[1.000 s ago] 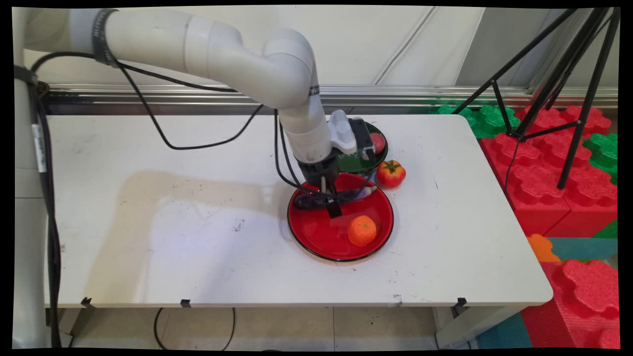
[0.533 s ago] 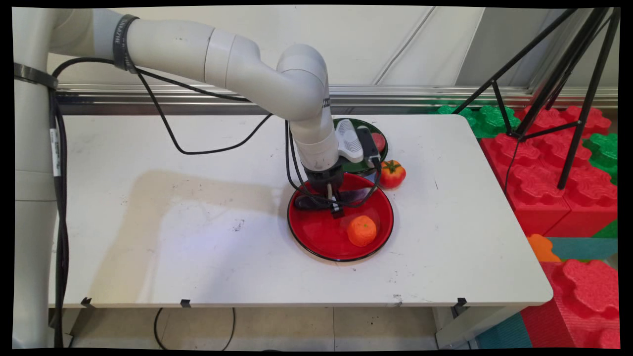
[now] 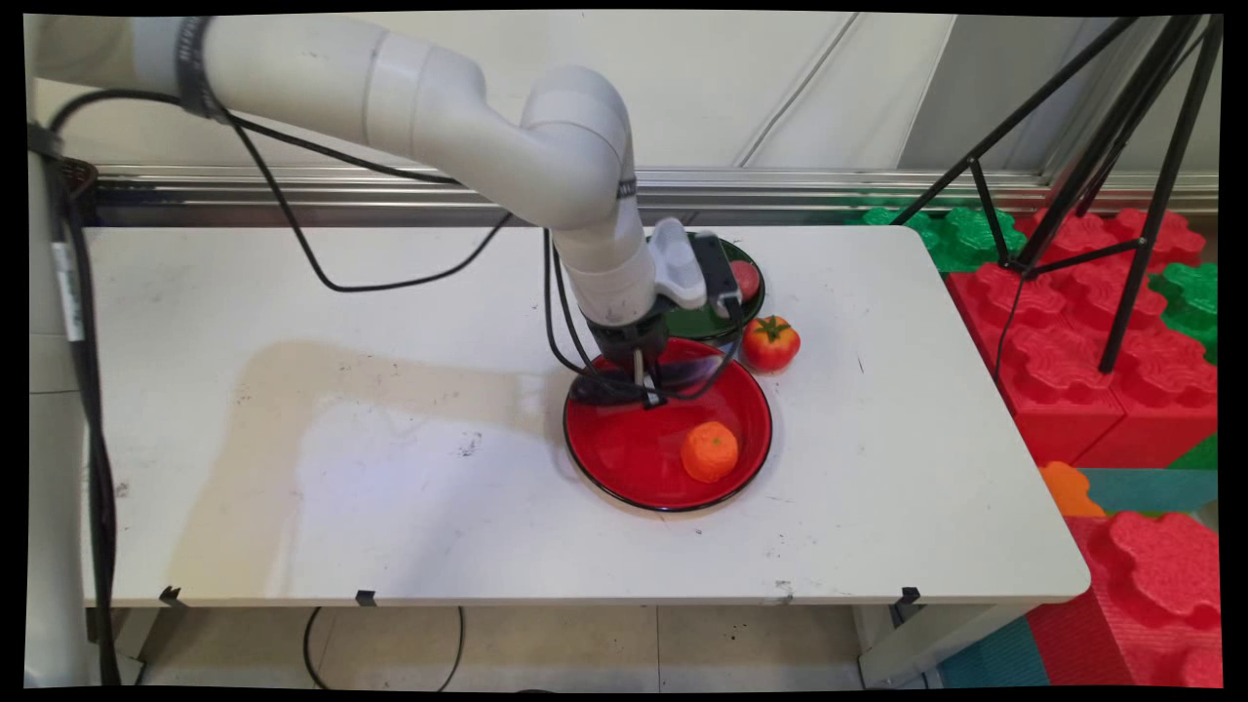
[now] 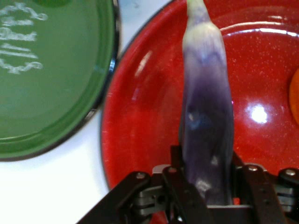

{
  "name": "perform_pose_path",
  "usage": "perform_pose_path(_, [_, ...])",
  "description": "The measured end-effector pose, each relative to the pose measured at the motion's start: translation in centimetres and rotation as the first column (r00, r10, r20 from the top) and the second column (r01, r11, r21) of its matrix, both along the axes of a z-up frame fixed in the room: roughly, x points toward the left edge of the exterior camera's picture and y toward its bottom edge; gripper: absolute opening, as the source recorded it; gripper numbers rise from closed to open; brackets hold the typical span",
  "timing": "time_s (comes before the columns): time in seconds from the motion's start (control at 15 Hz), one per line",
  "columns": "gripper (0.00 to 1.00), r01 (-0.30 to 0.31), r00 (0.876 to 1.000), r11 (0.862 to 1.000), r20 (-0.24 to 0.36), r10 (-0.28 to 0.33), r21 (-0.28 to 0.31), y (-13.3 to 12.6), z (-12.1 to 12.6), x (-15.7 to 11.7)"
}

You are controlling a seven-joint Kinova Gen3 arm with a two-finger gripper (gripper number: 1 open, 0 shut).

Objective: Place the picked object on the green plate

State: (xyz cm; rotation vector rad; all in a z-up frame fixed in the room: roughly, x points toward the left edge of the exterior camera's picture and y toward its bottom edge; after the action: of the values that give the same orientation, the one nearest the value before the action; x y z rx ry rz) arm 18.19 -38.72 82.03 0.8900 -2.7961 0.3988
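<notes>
Main view, gripper: we see the black two-finger gripper (image 3: 644,390) reaching down over the far left part of the round glossy red plate with a black rim (image 3: 624,458); its fingers are clamped on a long dark purple toy eggplant (image 3: 694,369) that lies across the far side of that plate.
Main view, plate contents: a bumpy orange toy mandarin (image 3: 710,451) sits in the plate's near right part, apart from the gripper.
Main view, neighbours: a round green plate with a dark rim (image 3: 746,302) stands just behind the red plate, partly hidden by the wrist; a reddish piece (image 3: 746,279) lies in it, and we cannot make out what it is; a red toy tomato with a green stem (image 3: 771,342) stands on the white table (image 3: 390,468), beside both plates' right edges.
Main view, surroundings: red and green foam blocks (image 3: 1092,322) and a black tripod (image 3: 1111,146) stand to the right of the table.
Hand view, gripper: we see the gripper (image 4: 209,196) closed on the thick purple end of the eggplant (image 4: 206,116); the eggplant runs up the picture, paling to a whitish tip over the red plate (image 4: 140,121).
Hand view, neighbours: the green plate (image 4: 56,93) fills the upper left, its rim just beside the red plate's rim; a sliver of the mandarin (image 4: 294,95) shows at the right edge.
</notes>
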Motion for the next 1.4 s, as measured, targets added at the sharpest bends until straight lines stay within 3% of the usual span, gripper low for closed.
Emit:
perform_pose_path(0.33, [0.0, -0.024, 0.999, 0.997, -0.035, 0.021, -0.078, 0.6, 5.3, 1.1])
perform_pose_path(0.67, [0.0, -0.107, 0.992, 0.981, -0.086, 0.094, -0.163, -1.3, 9.2, 1.7])
perform_pose_path(0.93, [0.0, -0.147, 0.987, 0.969, -0.093, 0.131, -0.199, -3.3, 9.8, 1.8])
perform_pose_path(1.4, [0.0, -0.189, 0.982, 0.952, -0.075, 0.175, -0.242, -9.0, 8.0, 2.2])
